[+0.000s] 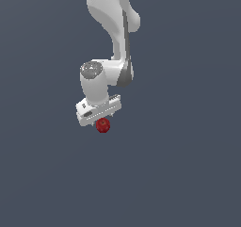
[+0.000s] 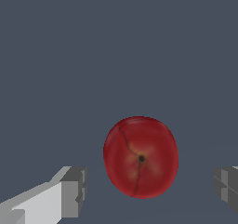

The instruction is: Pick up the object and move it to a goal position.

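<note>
One flat dark grey surface point(image 1: 188, 174) is filling both views you are looking at, and nothing on it is marking any spot. You are seeing the white arm point(image 1: 110, 14) coming down from the top of the exterior view, bending at the wrist and ending in the gripper point(image 1: 100, 122), which is pointing down at the surface. Your wrist view is showing the gripper point(image 2: 151, 190) spread wide, with one grey fingertip point(image 2: 74, 190) on one side and the other fingertip point(image 2: 227, 186) at the far edge of the picture. You are finding the red fruit point(image 2: 141, 157) sitting between them, with clear gaps to both pads, so the claw is gripping nothing. You are seeing the same fruit point(image 1: 103, 125) directly under the hand in the exterior view.
</note>
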You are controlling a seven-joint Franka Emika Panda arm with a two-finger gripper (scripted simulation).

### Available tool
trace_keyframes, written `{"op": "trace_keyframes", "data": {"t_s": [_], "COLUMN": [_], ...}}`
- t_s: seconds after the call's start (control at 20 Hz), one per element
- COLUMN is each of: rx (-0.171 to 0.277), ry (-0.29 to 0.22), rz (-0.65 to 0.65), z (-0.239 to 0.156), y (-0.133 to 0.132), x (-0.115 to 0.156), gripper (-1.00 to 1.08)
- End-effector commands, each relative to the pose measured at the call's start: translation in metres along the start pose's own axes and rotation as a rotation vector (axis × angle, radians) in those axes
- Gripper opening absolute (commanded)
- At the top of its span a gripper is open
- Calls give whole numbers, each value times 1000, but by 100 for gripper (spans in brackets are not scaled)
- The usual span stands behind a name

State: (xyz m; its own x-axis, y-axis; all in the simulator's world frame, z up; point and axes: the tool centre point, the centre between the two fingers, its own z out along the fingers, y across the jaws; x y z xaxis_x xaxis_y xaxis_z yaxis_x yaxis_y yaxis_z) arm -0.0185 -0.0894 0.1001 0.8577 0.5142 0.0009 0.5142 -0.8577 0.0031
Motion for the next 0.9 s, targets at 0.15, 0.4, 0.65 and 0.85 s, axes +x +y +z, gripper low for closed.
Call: {"op": "trace_keyframes", "data": {"t_s": [0.15,0.4,0.65,0.85], "rx": [3,3,3,3], "ry": [-1,-1,-1,-1], "rz": [-27,-23,-26,-27], "z": [4,7,28,47], "y": [1,1,0,0], "x": [-3,-3,-4,-4], "gripper": [100,100,100,100]}}
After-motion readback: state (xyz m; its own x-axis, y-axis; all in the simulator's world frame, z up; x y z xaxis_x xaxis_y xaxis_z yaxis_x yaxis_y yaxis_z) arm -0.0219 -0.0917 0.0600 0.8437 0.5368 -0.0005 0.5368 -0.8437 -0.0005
